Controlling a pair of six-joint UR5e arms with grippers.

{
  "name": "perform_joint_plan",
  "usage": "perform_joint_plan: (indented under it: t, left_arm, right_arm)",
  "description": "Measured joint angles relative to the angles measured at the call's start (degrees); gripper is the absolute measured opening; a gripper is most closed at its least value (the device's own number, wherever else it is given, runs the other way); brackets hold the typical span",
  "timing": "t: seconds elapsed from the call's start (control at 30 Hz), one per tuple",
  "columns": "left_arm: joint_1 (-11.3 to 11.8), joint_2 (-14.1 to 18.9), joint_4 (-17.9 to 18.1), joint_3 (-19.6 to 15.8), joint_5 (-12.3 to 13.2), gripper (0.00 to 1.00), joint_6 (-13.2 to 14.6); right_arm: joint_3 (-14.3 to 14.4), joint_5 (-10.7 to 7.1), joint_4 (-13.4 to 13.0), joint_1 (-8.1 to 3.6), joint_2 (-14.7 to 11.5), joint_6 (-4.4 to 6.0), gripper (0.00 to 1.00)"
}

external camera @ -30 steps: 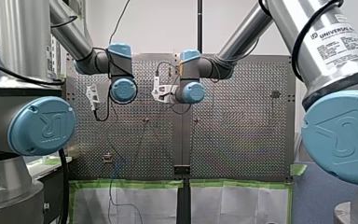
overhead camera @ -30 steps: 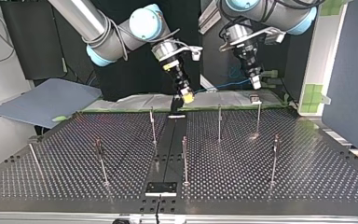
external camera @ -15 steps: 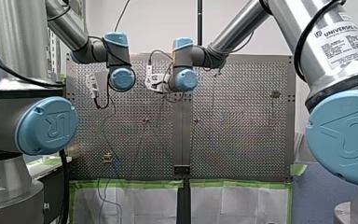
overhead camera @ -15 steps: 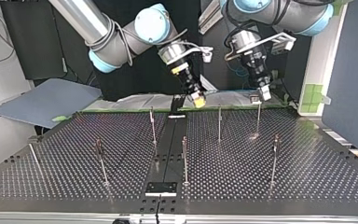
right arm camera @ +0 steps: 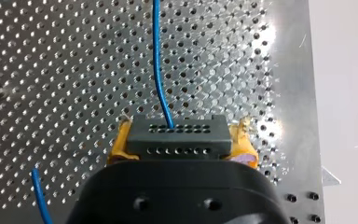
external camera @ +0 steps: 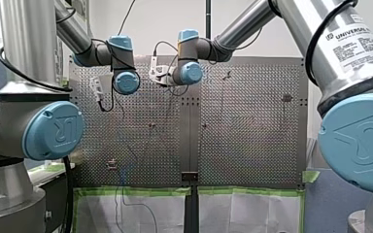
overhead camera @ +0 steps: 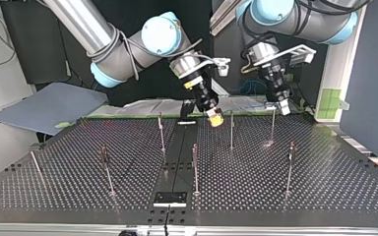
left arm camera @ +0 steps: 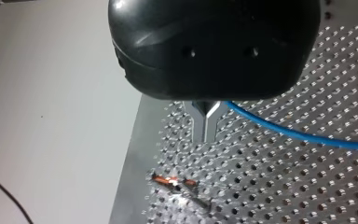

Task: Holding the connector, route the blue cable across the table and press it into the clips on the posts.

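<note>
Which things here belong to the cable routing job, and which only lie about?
Job: blue cable, connector, posts, right end effector, left end effector.
Lying about: grey-blue sheet, taped white paper, black plate.

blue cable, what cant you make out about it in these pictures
Left wrist view: the left gripper's black body covers where the blue cable meets its fingers.
Right wrist view: the cable runs off the edge ahead of the connector.
Top view: the clip on the post beside the left gripper is too small to show whether it holds the cable.
</note>
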Motion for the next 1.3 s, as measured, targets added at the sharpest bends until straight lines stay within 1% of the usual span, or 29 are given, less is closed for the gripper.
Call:
perform_joint_plan:
  t: [0.1,0.23,0.43,0.63,0.73,0.8,0.97,1.07,1.3]
  left_arm:
    - [0.8,0.0,-0.1,0.8,0.5,0.00,-0.1]
    - [2.3,-0.1,-0.5,1.6,1.7,0.00,-0.1]
    - [5.3,0.0,-0.5,2.3,4.6,0.00,-0.2]
    - [8.2,-0.6,-0.5,3.3,7.4,0.00,-0.2]
    - [8.9,-1.3,-0.6,3.7,8.6,0.00,-0.2]
    - [9.2,-1.9,-0.6,4.0,9.0,0.00,-0.2]
    - [9.6,-3.4,-0.5,5.0,9.3,0.00,-0.3]
    - [10.0,-3.6,-0.4,5.6,9.3,0.00,-0.6]
    - [11.2,-3.7,-0.3,6.4,9.5,0.00,-1.2]
  right_arm:
    - [-1.4,-0.20,0.3,-0.01,0.8,0.20,0.00]
    - [-3.1,-0.26,1.3,-0.07,2.1,0.82,0.00]
    - [-6.1,-0.32,3.4,-0.23,4.7,1.27,0.00]
    - [-9.0,-0.36,5.4,-0.27,6.7,1.62,0.00]
    - [-10.3,-0.41,6.4,-0.28,7.4,1.65,0.00]
    - [-11.2,-0.55,6.8,-0.28,7.7,1.66,0.00]
    - [-13.8,-0.95,8.8,-0.20,9.2,1.69,0.00]
    - [-15.3,-1.03,9.8,-0.19,10.0,1.72,0.00]
    - [-19.0,-1.06,11.0,-0.16,12.0,1.72,0.00]
